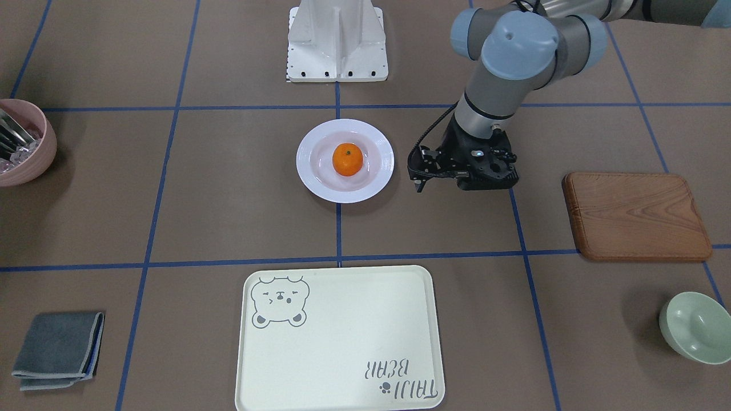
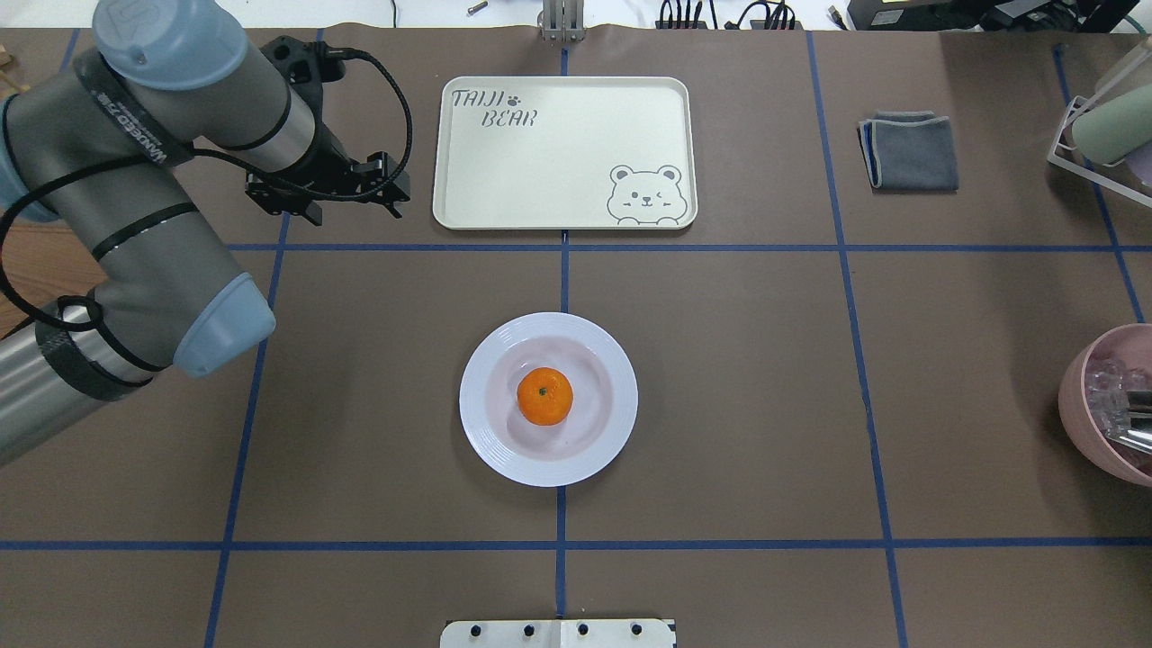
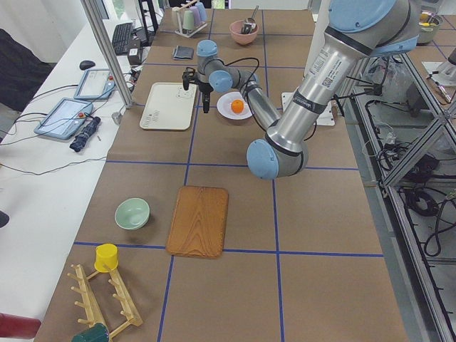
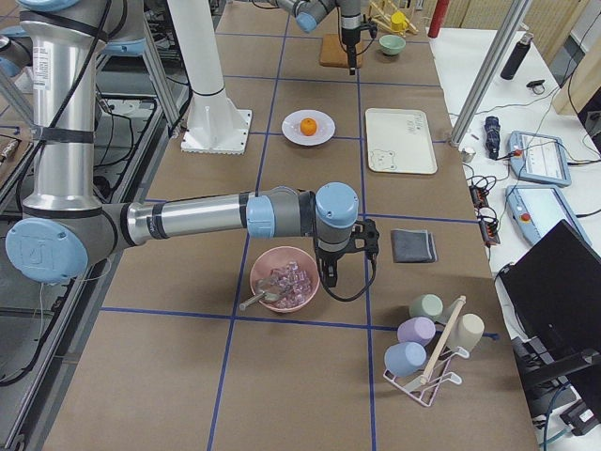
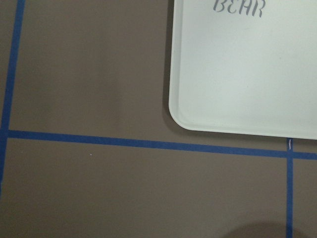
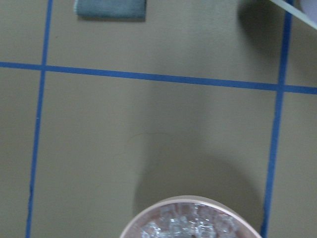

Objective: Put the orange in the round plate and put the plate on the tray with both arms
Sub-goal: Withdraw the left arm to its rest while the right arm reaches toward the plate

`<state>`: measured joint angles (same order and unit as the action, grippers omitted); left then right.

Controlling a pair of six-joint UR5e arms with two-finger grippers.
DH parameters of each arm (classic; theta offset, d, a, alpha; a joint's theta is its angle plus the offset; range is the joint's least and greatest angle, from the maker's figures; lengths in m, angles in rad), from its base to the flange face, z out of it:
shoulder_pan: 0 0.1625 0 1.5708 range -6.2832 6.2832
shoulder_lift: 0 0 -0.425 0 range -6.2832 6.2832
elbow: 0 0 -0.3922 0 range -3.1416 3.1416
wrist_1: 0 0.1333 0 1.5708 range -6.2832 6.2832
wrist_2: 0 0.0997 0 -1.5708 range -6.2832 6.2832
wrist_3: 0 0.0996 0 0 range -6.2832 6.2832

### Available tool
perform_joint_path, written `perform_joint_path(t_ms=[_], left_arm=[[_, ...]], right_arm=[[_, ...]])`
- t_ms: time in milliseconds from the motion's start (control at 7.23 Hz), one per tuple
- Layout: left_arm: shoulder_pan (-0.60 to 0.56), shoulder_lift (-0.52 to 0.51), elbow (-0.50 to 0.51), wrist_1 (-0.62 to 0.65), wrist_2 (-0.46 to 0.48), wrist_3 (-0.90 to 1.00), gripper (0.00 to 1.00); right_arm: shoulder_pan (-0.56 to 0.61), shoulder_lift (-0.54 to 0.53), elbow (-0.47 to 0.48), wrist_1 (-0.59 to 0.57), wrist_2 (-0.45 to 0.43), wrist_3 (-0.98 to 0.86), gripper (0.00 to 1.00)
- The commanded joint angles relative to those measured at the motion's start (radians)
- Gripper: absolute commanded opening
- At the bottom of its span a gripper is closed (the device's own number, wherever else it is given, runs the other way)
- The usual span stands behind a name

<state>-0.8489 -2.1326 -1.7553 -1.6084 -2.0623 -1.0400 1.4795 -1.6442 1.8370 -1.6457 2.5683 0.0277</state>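
Observation:
The orange (image 2: 544,396) (image 1: 348,159) lies in the sunken centre of the white round plate (image 2: 481,432) (image 1: 308,171) at mid-table. The cream tray (image 2: 558,153) (image 1: 342,342) with the bear drawing lies beyond it, bare. My left gripper (image 2: 328,193) (image 1: 485,177) hangs above the table just off the tray's left edge, clear of the plate. Its fingers are wide open. The left wrist view shows only the tray's corner (image 5: 237,74). My right gripper (image 4: 329,272) shows only in the exterior right view, beside a pink bowl; it is open.
A pink bowl (image 2: 1111,405) (image 6: 193,218) of clear cubes and utensils sits at the robot's right. A folded grey cloth (image 2: 909,151) lies right of the tray. A wooden board (image 1: 637,217) and a pale green bowl (image 1: 697,328) are on the robot's left.

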Motion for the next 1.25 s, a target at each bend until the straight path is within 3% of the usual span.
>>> perform_joint_path(t_ms=[0, 138, 415, 553, 692, 830, 969, 1107], left_arm=[[-0.096, 0.057, -0.001, 0.001, -0.054, 0.124, 0.98], [-0.148, 0.091, 0.002, 0.001, -0.074, 0.188, 0.98], [-0.260, 0.169, 0.017, -0.001, -0.075, 0.367, 0.98], [-0.310, 0.187, 0.046, -0.001, -0.075, 0.464, 0.98], [-0.323, 0.189, 0.065, -0.001, -0.075, 0.469, 0.98], [-0.331, 0.188, 0.088, -0.002, -0.073, 0.459, 0.98], [-0.355, 0.189, 0.091, -0.005, -0.073, 0.468, 0.98], [-0.378, 0.189, 0.092, -0.013, -0.073, 0.469, 0.98]], right_arm=[[-0.089, 0.122, -0.002, 0.000, 0.145, 0.149, 1.00], [-0.134, 0.195, -0.004, 0.000, 0.203, 0.234, 1.00], [-0.252, 0.387, -0.053, -0.002, 0.188, 0.380, 1.00], [-0.318, 0.500, -0.080, 0.000, 0.096, 0.511, 1.00], [-0.376, 0.536, -0.084, 0.048, 0.026, 0.631, 1.00], [-0.456, 0.537, -0.085, 0.214, -0.056, 0.867, 1.00], [-0.578, 0.515, -0.090, 0.464, -0.232, 1.158, 1.00], [-0.673, 0.488, -0.132, 0.683, -0.354, 1.354, 1.00]])
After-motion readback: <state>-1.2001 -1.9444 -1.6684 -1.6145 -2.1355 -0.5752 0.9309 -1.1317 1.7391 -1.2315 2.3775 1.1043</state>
